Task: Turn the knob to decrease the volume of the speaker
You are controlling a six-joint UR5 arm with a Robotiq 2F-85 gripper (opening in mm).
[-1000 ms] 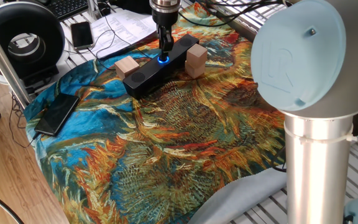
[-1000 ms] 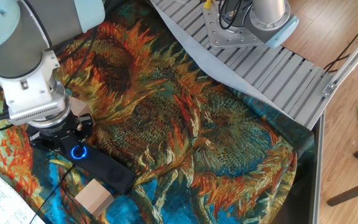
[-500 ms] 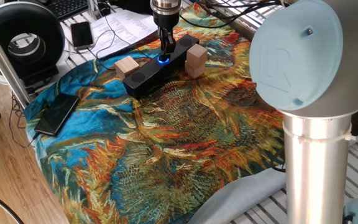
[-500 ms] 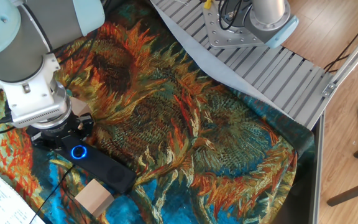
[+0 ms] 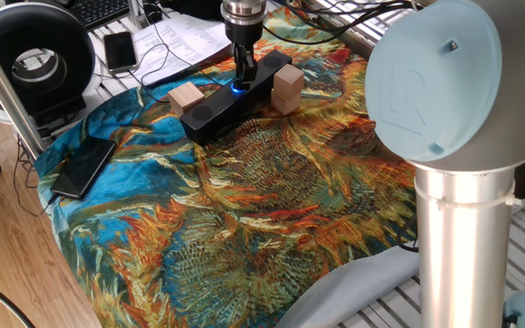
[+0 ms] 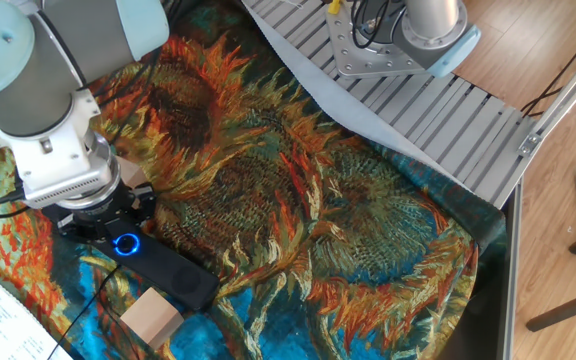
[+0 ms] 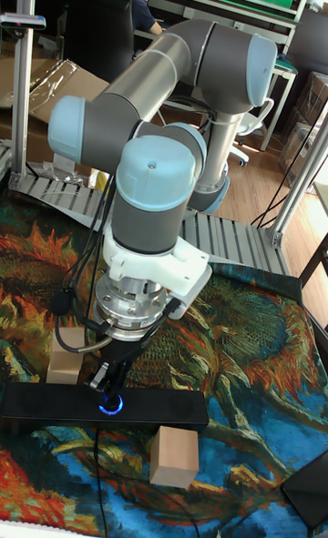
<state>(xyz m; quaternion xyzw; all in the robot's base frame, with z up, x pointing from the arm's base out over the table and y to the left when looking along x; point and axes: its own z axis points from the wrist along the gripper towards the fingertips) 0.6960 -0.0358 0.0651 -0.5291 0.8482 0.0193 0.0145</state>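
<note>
1. Speaker [image 5: 231,98] as landmark: a long, slim black bar lying flat on the sunflower-print cloth [image 5: 244,210], toward the cloth's far edge in one fixed view and near its lower left corner in the other fixed view.
2. Knob [image 7: 112,404] is a small round dial with a glowing blue ring, set in the speaker's top face, about midway along the bar in the tall fixed view. The ring also shows bright blue in the other fixed view, knob [image 6: 126,244].
3. Gripper [image 7: 111,383] hangs straight down over the speaker, its dark fingers [image 7: 100,377] reaching to just above the knob; in one fixed view the gripper [image 5: 242,69] tip meets the blue glow.
4. Whether the jaws are clamped on the knob or merely close to it cannot be told; the fingers look narrow and close together, and the contact point is hidden.
5. Three wooden blocks flank the speaker: a single block [image 5: 187,97] just beside its one long side, a stack of two just beside the opposite long side.
6. Away from the speaker, a flat black phone [image 5: 84,167] lies at the cloth's edge, and a large round black device [image 5: 35,59] stands off the cloth, beyond the speaker's end.
</note>
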